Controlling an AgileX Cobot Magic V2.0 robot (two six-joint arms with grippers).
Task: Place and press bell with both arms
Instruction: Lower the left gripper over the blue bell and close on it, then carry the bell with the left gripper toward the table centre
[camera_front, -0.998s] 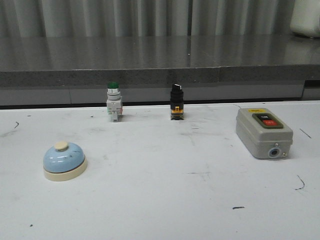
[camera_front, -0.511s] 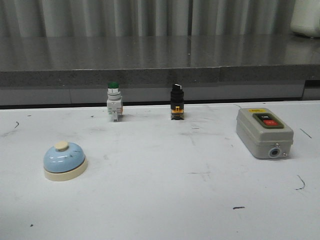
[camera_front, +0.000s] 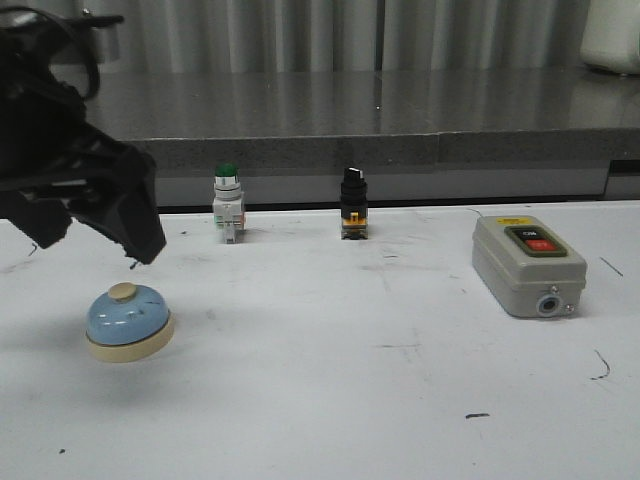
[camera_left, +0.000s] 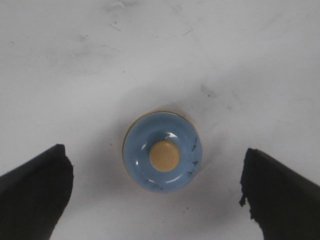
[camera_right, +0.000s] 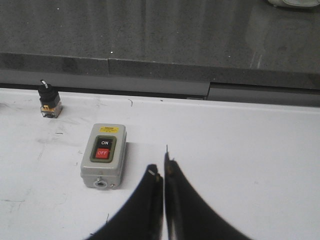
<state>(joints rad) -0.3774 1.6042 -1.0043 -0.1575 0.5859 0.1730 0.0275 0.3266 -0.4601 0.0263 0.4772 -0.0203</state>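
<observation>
Small glossy light-blue dome bell (camera_front: 128, 320) with cream base and button, standing near left edge of white bench (camera_front: 330, 400). Above it, black left gripper (camera_left: 157, 192), spread wide, empty, bell centred in the gap. Advisable: descend straight, close low on cream base. Right gripper (camera_right: 163, 175) pinched closed, empty, near grey ON/OFF switch box (camera_front: 528, 264).

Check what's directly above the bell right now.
The left end effector hangs over the bell, open, fingers either side and not touching. The cream button is uncovered. The table patch under the bell's base is hidden.
</observation>
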